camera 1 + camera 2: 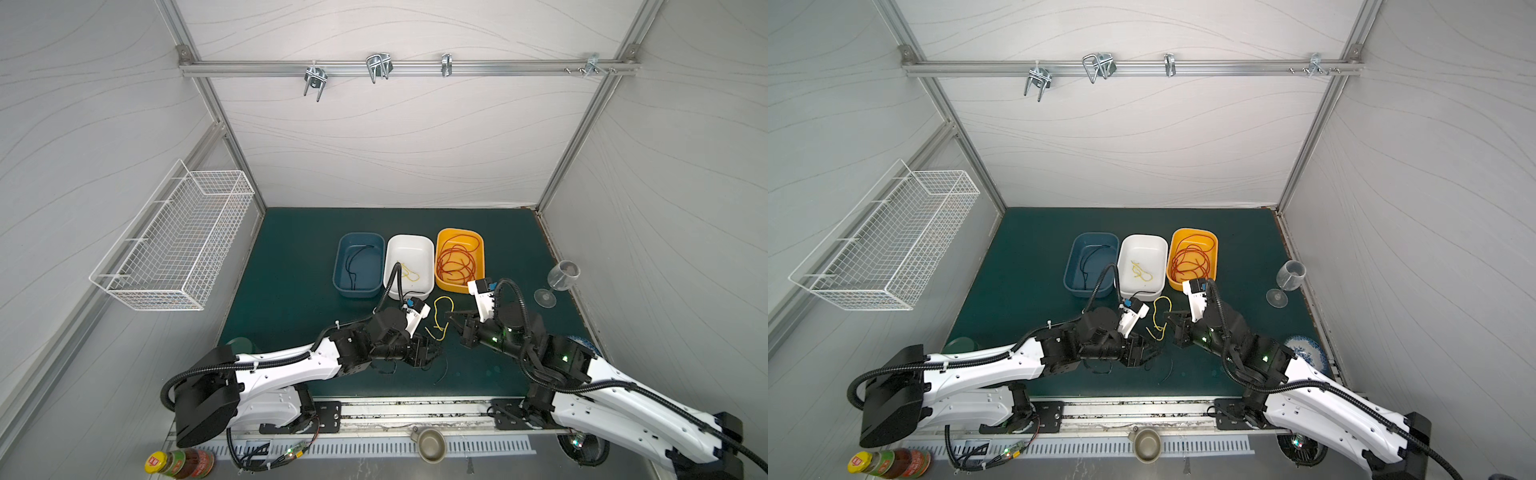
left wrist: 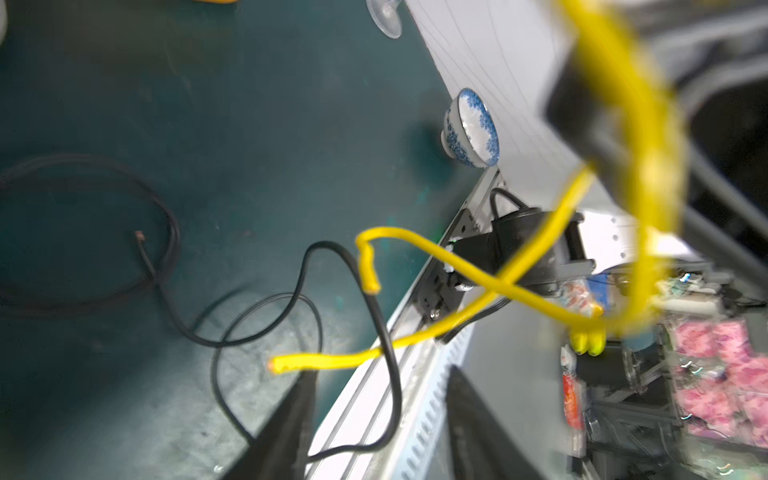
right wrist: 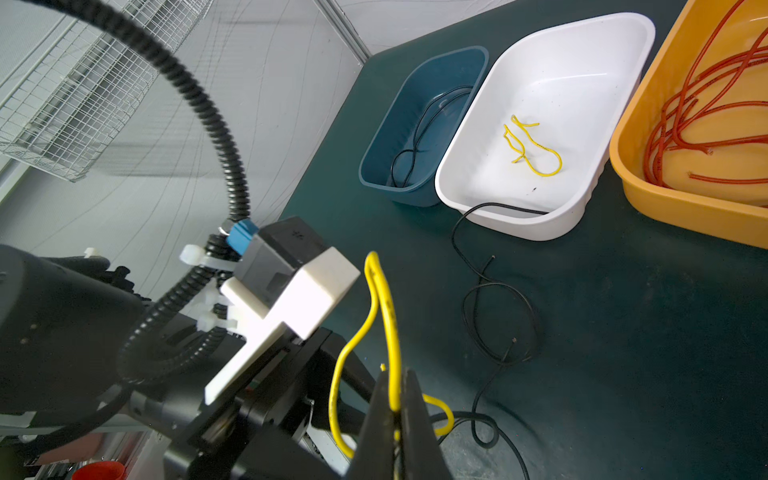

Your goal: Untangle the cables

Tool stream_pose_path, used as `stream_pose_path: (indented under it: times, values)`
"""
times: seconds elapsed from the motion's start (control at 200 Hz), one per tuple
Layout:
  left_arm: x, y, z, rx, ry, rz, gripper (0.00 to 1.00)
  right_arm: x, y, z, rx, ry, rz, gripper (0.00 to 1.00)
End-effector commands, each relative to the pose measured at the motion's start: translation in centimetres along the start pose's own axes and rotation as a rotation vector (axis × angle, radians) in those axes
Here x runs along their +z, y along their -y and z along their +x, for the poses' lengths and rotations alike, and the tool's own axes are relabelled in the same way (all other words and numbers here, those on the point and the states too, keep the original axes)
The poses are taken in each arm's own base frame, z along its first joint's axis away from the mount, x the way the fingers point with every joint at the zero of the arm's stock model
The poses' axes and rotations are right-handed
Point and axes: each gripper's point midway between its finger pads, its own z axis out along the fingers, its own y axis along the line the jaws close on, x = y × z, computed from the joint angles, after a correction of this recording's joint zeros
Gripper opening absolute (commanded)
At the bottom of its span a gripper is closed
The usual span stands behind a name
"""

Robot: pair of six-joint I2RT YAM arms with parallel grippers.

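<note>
Two grippers meet low over the dark green mat (image 1: 291, 270), at about 6 o'clock of its centre.

Right gripper (image 3: 397, 376): jaws pinched flat on a thin yellow plastic-sheathed cable (image 3: 388, 316). The yellow cable arches up from the grip and hangs in loose loops between the arms (image 1: 441, 309).

Left gripper (image 2: 379, 374): jaws part-way apart, with nothing clamped that I can see. A cut yellow end lies just beside one finger. A thin black cable (image 2: 328, 246) runs through the gap.

Risk (my judgement): the black strand crosses the yellow one right there. If the left jaws close now they may catch both, and a pull would tighten the crossing rather than free it. More black cable lies coiled on the mat beneath and could be dragged along.

The cables look springy and hold their kinks and curls.

Three oblong plastic tubs stand side by side farther out:
- **11 o'clock:** blue tub (image 1: 360, 235), holding one black strand (image 1: 351, 266).
- **12 o'clock:** white tub (image 1: 410, 237), holding a short yellow piece (image 1: 409, 274).
- **1 o'clock:** orange tub (image 1: 459, 230), holding a bundle of thin red cables (image 1: 455, 262).
</note>
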Motion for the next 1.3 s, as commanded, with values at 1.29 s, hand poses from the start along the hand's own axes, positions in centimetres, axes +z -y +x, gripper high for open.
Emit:
stream_pose_path:
  times: [1.29]
  values:
    - [-13.2, -1.8, -3.9, 0.136, 0.184, -0.320, 0.00, -1.5, 4.6, 4.6, 0.035, -0.063, 0.090, 0.00]
